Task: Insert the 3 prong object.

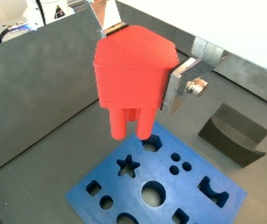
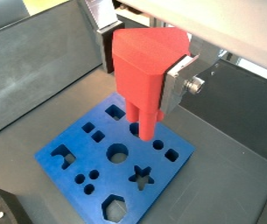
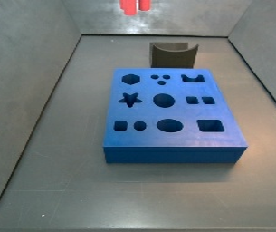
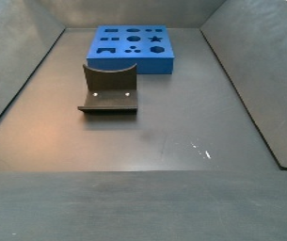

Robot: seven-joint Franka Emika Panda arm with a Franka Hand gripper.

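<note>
My gripper is shut on the 3 prong object, a red plastic piece with a wide body and prongs pointing down. Two silver fingers press its sides. In both wrist views it hangs above the blue block, apart from it, and in one of them the gripper holds the red piece over the block. In a side view only the red prong tips show at the upper edge, high above the block. The gripper is out of the side view that shows the block at the far end.
A dark grey curved block stands just beyond the blue block; it also shows in other views. Grey sloping walls enclose the dark floor on all sides.
</note>
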